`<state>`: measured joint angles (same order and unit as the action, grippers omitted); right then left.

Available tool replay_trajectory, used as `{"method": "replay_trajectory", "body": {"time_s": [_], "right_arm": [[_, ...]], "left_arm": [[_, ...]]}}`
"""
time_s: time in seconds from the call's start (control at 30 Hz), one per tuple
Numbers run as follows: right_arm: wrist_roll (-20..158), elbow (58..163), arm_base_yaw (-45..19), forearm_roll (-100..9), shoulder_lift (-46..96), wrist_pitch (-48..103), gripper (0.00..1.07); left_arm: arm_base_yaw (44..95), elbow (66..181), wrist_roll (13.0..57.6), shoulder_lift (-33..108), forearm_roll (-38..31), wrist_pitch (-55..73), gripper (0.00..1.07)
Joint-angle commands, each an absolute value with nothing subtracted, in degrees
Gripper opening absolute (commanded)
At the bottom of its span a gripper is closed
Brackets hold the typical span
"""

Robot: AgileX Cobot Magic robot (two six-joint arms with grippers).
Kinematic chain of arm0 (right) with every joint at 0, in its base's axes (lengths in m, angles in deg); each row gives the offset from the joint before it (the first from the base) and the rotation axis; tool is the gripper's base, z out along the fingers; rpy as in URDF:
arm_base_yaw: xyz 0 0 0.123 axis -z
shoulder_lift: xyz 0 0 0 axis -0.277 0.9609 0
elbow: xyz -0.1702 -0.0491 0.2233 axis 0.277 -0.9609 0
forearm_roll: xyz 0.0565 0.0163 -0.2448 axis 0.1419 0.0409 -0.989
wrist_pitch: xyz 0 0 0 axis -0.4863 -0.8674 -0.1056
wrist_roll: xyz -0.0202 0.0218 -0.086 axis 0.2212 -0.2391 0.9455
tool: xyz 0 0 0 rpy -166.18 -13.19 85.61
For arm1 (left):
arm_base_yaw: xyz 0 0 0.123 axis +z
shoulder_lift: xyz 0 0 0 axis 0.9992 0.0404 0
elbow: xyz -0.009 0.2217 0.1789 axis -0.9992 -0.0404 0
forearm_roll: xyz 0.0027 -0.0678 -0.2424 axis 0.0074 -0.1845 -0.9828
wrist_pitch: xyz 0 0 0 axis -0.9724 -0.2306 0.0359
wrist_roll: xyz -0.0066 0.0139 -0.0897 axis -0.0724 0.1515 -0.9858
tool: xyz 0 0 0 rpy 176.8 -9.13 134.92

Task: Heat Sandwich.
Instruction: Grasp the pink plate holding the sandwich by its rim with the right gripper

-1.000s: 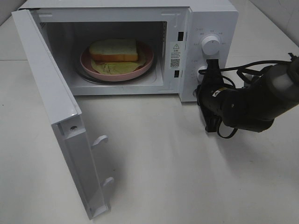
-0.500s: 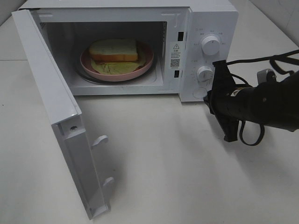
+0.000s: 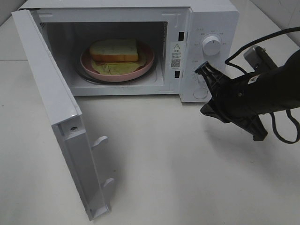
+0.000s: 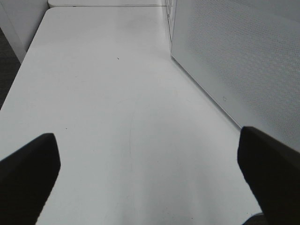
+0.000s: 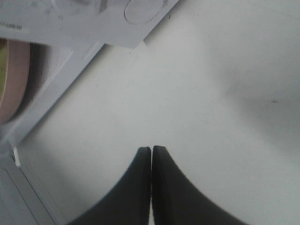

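Right gripper [image 5: 151, 151], clenched on nothing, has backed off the microwave [image 3: 140, 11] dial; left gripper [image 4: 149, 152] gapes, empty. One sandwich [image 3: 114, 49], one plate [image 3: 148, 61].

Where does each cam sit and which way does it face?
Exterior high: above the front, facing down at the open microwave, sandwich inside; right gripper shows.
Left wrist: on left arm, facing along the table beside the microwave; left gripper open.
Right wrist: on right arm, facing down at the table; fingers shut.
Shared: exterior and right wrist both show the pink plate.
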<state>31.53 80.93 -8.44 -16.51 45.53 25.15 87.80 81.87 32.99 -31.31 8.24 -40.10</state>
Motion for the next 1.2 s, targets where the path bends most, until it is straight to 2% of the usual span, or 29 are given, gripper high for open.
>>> {"method": "replay_trajectory", "body": {"time_s": [0.03, 0.33, 0.47, 0.67, 0.83, 0.9, 1.2], "right_arm": [[38.6, 80.8, -8.1, -17.3, 43.2, 20.8, 0.05], [46.1, 80.9, -8.1, -25.1, 38.4, 5.9, 0.08], [46.8, 80.9, -8.1, -33.7, 38.2, -1.7, 0.09], [51.0, 83.3, -8.1, -39.8, 38.2, -10.8, 0.11], [63.0, 87.8, -8.1, -41.4, 38.2, -19.1, 0.12], [73.0, 90.3, -8.1, -41.6, 38.2, -22.6, 0.13], [99.3, 94.1, -8.2, -42.0, 38.2, -26.3, 0.15]], "left_arm": [[87.6, 81.5, 33.1, -32.9, 8.2, -39.5, 0.98], [87.6, 81.5, 33.1, -32.9, 8.2, -39.5, 0.98], [87.6, 81.5, 33.1, -32.9, 8.2, -39.5, 0.98], [87.6, 81.5, 33.1, -32.9, 8.2, -39.5, 0.98], [87.6, 81.5, 33.1, -32.9, 8.2, -39.5, 0.98], [87.6, 81.5, 33.1, -32.9, 8.2, -39.5, 0.98], [87.6, 81.5, 33.1, -32.9, 8.2, -39.5, 0.98]]}}
